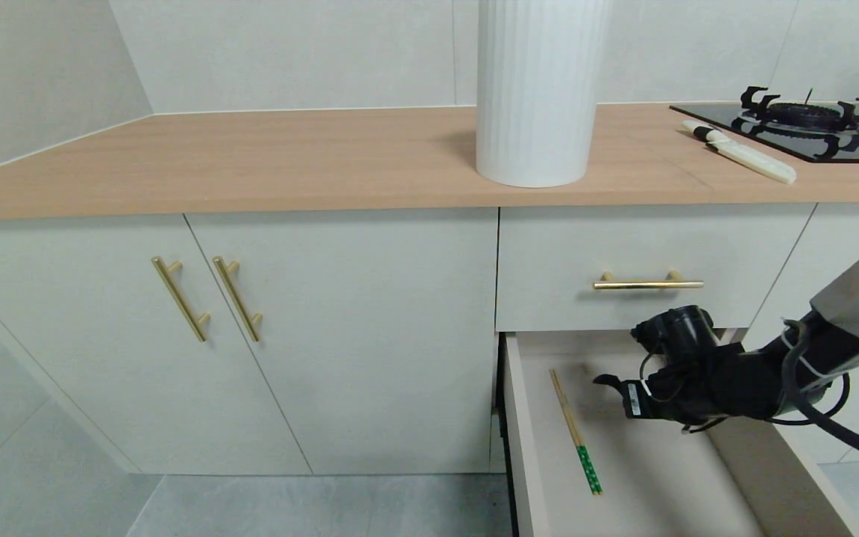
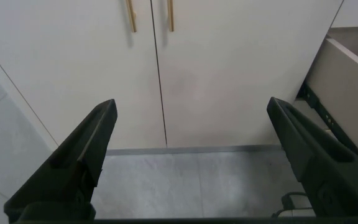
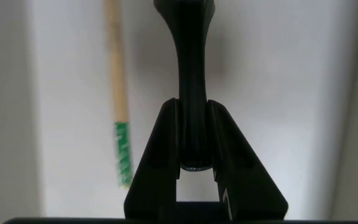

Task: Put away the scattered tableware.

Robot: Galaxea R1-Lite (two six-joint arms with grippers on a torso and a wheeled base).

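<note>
A black utensil [image 3: 190, 50] is clamped by the closed right gripper [image 3: 191, 109] at lower right, over the open drawer [image 1: 523, 418], its long axis pointed frame-left toward the chopsticks [image 1: 575, 432]. The left gripper [image 2: 191, 162] is spread wide with nothing held.

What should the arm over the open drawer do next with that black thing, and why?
Probably lower the black utensil and open the fingers: the right gripper is shut on it above the bare floor of the open drawer, beside the chopsticks lying inside.
</note>
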